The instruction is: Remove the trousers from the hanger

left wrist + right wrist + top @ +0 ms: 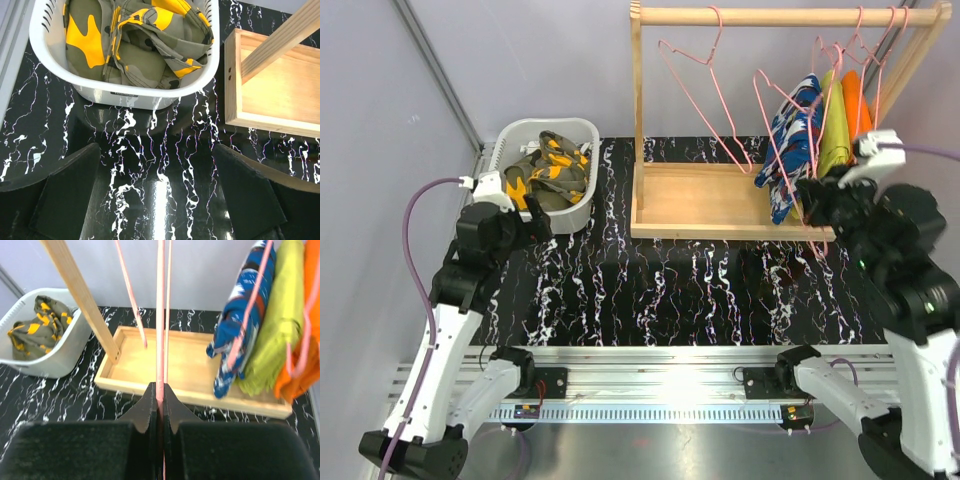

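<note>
Black marbled table [650,290]. We log: right gripper [161,390] clamped on pink hanger [160,315], carrying it; left gripper [156,150] wide, empty.

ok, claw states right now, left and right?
Left claw: open, holding nothing.
Right claw: closed on the wire of a pink hanger.
</note>
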Robot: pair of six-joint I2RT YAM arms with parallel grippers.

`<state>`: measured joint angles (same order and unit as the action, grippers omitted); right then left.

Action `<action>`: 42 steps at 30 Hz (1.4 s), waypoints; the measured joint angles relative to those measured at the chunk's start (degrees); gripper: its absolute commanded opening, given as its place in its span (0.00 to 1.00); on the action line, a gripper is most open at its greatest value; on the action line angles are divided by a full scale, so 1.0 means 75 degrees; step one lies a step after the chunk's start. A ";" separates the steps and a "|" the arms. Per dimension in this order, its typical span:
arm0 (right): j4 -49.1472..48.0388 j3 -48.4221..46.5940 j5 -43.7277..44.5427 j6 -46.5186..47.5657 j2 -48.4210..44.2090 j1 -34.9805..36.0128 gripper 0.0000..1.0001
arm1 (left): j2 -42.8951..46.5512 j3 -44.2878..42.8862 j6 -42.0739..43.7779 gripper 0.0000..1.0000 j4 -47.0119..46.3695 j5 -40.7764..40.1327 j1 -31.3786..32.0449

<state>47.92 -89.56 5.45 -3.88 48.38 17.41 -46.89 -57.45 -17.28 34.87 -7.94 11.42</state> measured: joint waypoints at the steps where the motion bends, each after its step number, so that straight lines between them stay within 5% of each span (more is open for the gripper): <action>1: -0.0289 0.0015 0.0009 0.0009 0.0265 0.0000 0.00 | 0.0125 0.0134 0.0017 0.99 -0.0085 0.0000 0.0000; 14: -0.2830 -0.0892 -0.0015 0.0289 0.4016 0.0006 0.00 | 0.1078 0.0831 0.0111 0.99 -0.0469 -0.0192 0.0000; 29: -0.3235 -0.1486 -0.0458 0.0052 0.5164 0.0361 0.00 | 0.0985 0.0831 0.0312 0.99 -0.0463 -0.0192 0.0000; 31: -0.3235 -0.1472 -0.0516 0.0023 0.5176 0.0452 0.13 | 0.0985 0.0831 0.0321 0.99 -0.0463 -0.0192 0.0000; 32: -0.3232 -0.1472 -0.0536 -0.0009 0.5167 0.0472 0.31 | 0.0985 0.0831 0.0323 0.99 -0.0460 -0.0192 -0.0003; 35: -0.3177 -0.1469 -0.0469 -0.0058 0.5097 0.0478 0.57 | 0.0953 0.0831 0.0329 0.99 -0.0458 -0.0204 -0.0003; 42: -0.1711 -0.1970 0.0204 0.0003 0.4572 0.0358 0.82 | 0.0901 0.0831 0.0326 0.99 -0.0431 -0.0230 -0.0032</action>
<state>35.09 -104.33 6.98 -3.86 82.67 20.10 -40.14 -51.22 -14.83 31.64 -9.67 11.18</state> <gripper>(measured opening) 0.767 0.987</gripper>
